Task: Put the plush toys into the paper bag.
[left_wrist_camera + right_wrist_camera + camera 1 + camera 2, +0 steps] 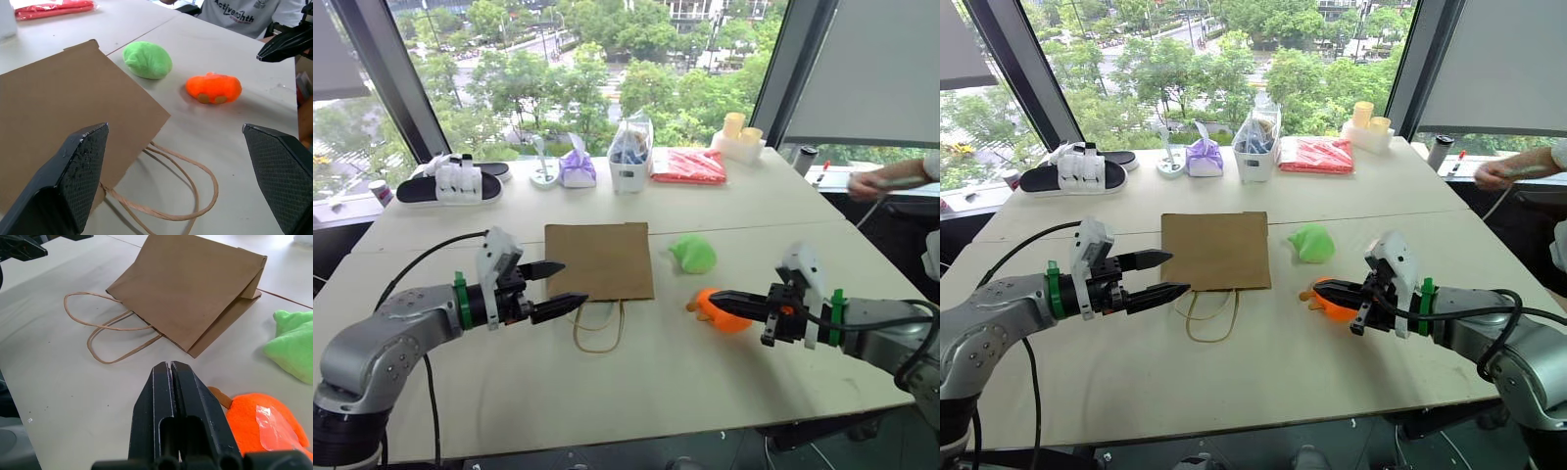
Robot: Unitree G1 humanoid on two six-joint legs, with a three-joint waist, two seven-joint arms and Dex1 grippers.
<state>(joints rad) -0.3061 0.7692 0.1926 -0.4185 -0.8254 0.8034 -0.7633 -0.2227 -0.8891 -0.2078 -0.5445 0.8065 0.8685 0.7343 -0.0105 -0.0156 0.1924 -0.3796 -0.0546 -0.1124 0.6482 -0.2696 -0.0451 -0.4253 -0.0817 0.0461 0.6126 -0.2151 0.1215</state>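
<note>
Both grippers hover over the middle of the table. Left gripper (pixel 553 287), at 9 o'clock of the flat paper bag (pixel 599 259), stands wide apart and empty above the cord handles (pixel 598 328). Right gripper (pixel 722 302), fingers pressed together, holds nothing and hangs over the orange plush toy (pixel 724 310) at 4 o'clock of the bag; the green plush toy (pixel 693 254) lies at 3 o'clock. Advisable: lift the bag mouth first, then part the right fingers before descending.

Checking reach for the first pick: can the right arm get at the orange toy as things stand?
Probably yes. The right pincer hovers beside the orange toy with nothing between, but it is shut and must open first.
</note>
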